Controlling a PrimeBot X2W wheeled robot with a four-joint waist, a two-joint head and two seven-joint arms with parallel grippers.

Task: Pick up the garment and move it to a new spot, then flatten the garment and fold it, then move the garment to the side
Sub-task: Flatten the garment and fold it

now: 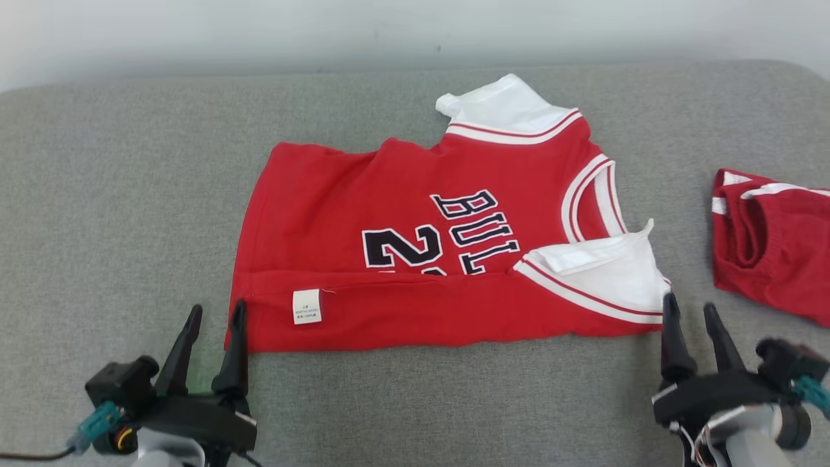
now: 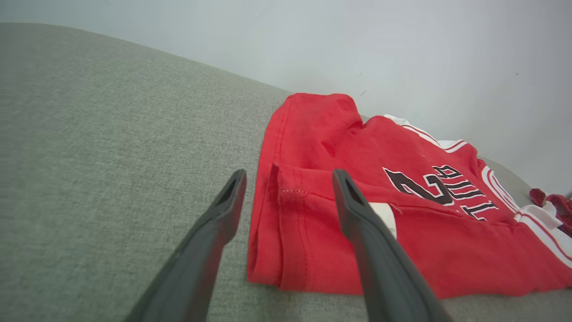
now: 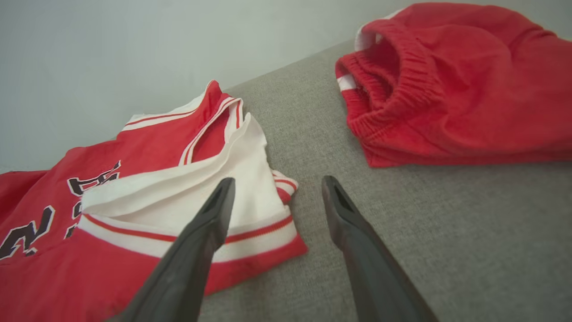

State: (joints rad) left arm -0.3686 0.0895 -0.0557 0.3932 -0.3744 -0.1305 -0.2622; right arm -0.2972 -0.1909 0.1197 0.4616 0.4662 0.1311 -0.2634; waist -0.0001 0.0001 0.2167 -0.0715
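The left gripper (image 1: 217,306), fingers spread and empty, stands at the near left corner of the red fabric jersey with white sleeves (image 1: 389,194); the right gripper (image 1: 688,301), likewise spread and empty, stands at its near right corner. The jersey lies flat on the grey fabric surface (image 1: 130,194), near edge folded over, white label (image 1: 307,306) showing. Crumpled red elastic-waist shorts (image 1: 778,259) lie apart to its right.

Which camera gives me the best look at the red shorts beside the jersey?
Right wrist view: the shorts lie close and large, elastic waistband and folds clear. The head view cuts the shorts off at its right edge. The left wrist view catches just a small red scrap of the shorts at its far right.
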